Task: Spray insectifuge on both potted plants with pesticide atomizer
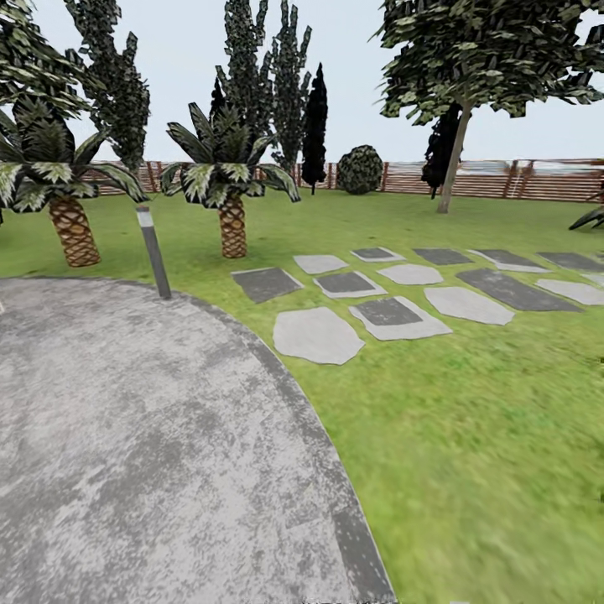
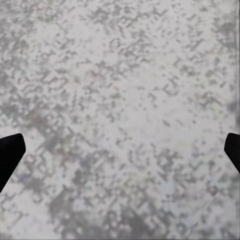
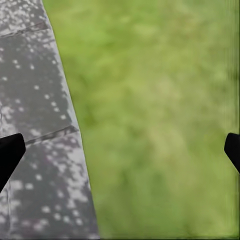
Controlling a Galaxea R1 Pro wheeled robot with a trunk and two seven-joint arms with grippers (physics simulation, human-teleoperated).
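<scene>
Grey mottled stone makes up the round patio (image 1: 126,436), which fills the near left of the head view and is edged by a darker curb. Green lawn (image 1: 470,436) wraps around its right side and runs back to the slatted brown fence (image 1: 495,179); this is the garden, and no atomizer or potted plant can be made out in it from here. On the grass past the patio's far right edge lie stepping slabs (image 1: 386,317) in light and dark grey, set in rows leading away to the right. A slim grey bollard lamp (image 1: 153,252) leans at the patio's far edge, with two scaly-trunked palms (image 1: 232,220) just behind it on the lawn and taller dark trees (image 1: 315,126) along the fence. Left end effector (image 2: 120,150): released, its dark fingertips (image 2: 10,152) wide apart over bare patio stone. Right end effector (image 3: 120,150): released likewise, fingertips (image 3: 10,150) spread, hanging above the patio's curb where stone meets grass.
</scene>
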